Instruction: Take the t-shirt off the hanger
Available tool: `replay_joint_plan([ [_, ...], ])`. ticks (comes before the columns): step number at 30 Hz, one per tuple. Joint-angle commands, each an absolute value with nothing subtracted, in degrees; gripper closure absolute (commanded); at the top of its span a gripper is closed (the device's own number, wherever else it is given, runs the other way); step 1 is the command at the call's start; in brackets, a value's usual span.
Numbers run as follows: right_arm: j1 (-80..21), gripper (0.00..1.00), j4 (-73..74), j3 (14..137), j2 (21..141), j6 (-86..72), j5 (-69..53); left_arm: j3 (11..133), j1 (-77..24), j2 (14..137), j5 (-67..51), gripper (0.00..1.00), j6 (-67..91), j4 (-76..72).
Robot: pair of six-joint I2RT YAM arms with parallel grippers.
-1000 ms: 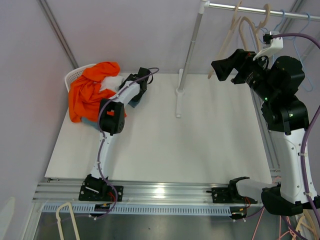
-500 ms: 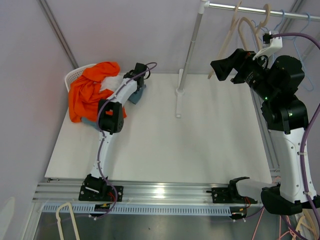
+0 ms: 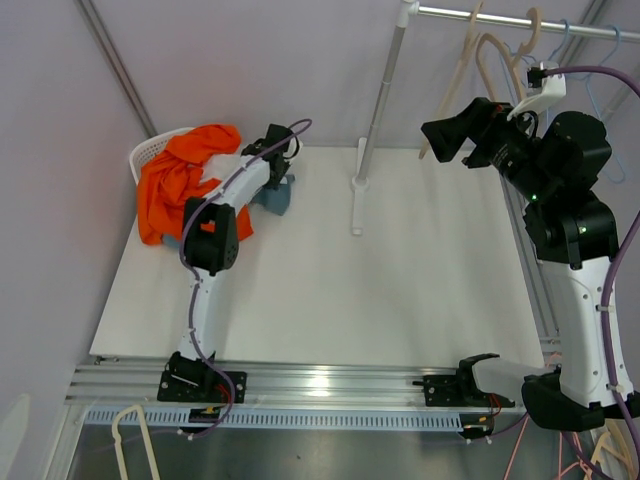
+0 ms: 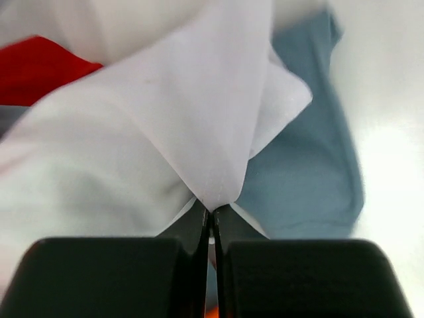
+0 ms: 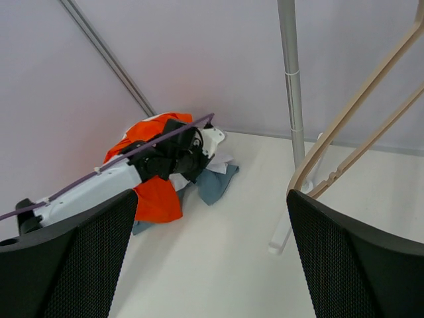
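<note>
My left gripper (image 4: 212,218) is shut, pinching a fold of a white t-shirt (image 4: 199,132) at the back left of the table. In the top view, the left gripper (image 3: 279,172) points down into the heap of clothes. A blue garment (image 4: 305,179) lies under the white one and an orange garment (image 3: 180,185) sits to its left. My right gripper (image 3: 450,133) hangs high at the right, open and holding nothing, beside a bare beige hanger (image 5: 358,106) on the rail (image 3: 520,20). No garment hangs on any hanger in view.
A white basket (image 3: 148,152) stands behind the orange garment at the back left corner. The rack's upright pole (image 3: 378,100) and its foot (image 3: 356,205) stand mid-table. Several more hangers (image 3: 590,60) crowd the rail behind my right arm.
My left gripper has shut on the white fold and its wrist has shifted slightly toward the back, the elbow swinging left. The right arm has not moved.
</note>
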State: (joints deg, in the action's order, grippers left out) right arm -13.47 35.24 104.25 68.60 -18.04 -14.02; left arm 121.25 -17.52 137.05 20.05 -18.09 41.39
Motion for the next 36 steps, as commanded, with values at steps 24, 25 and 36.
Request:
replay_joint_plan([
  [24, -12.83, 0.01, 34.54, 113.55, 69.52, -20.74, -19.07, 116.98, 6.75, 109.77, 30.67, 0.99, 23.28, 51.76],
  [25, -12.83, 0.01, 33.24, 113.29, 69.61, -21.09, -19.59, 117.59, 7.20, 110.38, 35.55, 0.99, 25.73, 53.68],
  [36, -12.75, 0.00, 29.27, 115.58, 72.86, -25.05, -24.61, 135.07, 14.76, 135.33, 20.60, 0.99, 41.58, 76.72],
])
